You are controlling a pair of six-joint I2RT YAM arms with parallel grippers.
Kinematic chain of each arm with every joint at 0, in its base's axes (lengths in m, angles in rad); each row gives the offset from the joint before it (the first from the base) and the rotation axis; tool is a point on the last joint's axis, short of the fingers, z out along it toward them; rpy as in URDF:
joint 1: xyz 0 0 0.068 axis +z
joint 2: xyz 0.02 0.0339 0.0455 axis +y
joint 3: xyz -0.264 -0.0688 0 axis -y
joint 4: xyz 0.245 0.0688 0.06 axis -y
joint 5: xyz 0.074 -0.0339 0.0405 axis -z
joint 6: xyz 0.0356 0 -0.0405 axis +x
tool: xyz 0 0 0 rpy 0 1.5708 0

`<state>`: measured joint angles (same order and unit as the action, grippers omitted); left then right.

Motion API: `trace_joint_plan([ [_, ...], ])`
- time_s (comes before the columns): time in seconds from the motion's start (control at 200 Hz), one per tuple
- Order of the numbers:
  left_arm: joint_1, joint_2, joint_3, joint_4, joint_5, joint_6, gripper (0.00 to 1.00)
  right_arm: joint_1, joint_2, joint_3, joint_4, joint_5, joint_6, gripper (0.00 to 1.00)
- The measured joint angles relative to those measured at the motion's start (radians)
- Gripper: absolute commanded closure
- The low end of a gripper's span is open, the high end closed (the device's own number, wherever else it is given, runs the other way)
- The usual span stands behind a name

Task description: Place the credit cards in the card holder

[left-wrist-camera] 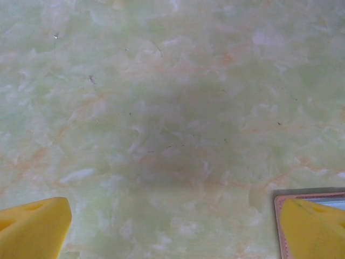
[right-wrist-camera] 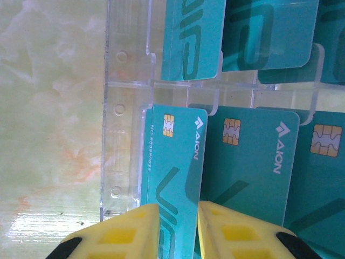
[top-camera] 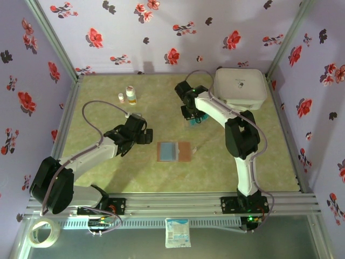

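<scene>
Credit cards (right-wrist-camera: pixel 173 156), teal and all alike, stand in a clear plastic rack (right-wrist-camera: pixel 124 135) just toward one o'clock from the middle of the table (top-camera: pixel 280 162). The right gripper (right-wrist-camera: pixel 178 209) is not yet closed on one of them: its yellow fingers (right-wrist-camera: pixel 135 234) are held a little apart astride the leftmost card of the near row, one to each side. The right arm (top-camera: pixel 242 140) rises from its base at five o'clock, bends at the elbow and reaches toward eleven o'clock, wrist turned down over the rack. The left arm (top-camera: pixel 86 156) lies low from seven o'clock toward the centre. The left gripper (left-wrist-camera: pixel 172 216) hangs over bare table, jaws spread full wide with nothing between them

Counted, there are three cards in the rack's near row and at least three more in the row behind, overlapping so I cannot fix the total. One card holder (top-camera: pixel 173 151) lies open and flat at seven o'clock from the rack, its grey-blue half at nine o'clock and its brown half at three. Two small bottles (top-camera: pixel 129 95) stand at eleven o'clock, and one white case (top-camera: pixel 241 88) sits in the two o'clock corner

A strip of bare table lies between rack and card holder. The card holder's nine o'clock edge is near the left gripper. The rack's side wall stands close against the leftmost card. Flowered walls (top-camera: pixel 161 32) close three sides of the table
</scene>
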<state>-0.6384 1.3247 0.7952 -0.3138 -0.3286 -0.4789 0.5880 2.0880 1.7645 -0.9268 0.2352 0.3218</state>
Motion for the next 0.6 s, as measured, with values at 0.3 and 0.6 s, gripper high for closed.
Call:
trace_joint_plan([
  [0.3,0.002,0.000,-0.011,0.003,0.000,0.000,0.00,0.009,0.002,0.016,-0.014,-0.023,0.000,0.77],
  [0.6,0.004,0.000,-0.011,0.007,0.001,0.000,0.00,0.043,0.002,0.052,-0.017,-0.049,0.000,0.76],
])
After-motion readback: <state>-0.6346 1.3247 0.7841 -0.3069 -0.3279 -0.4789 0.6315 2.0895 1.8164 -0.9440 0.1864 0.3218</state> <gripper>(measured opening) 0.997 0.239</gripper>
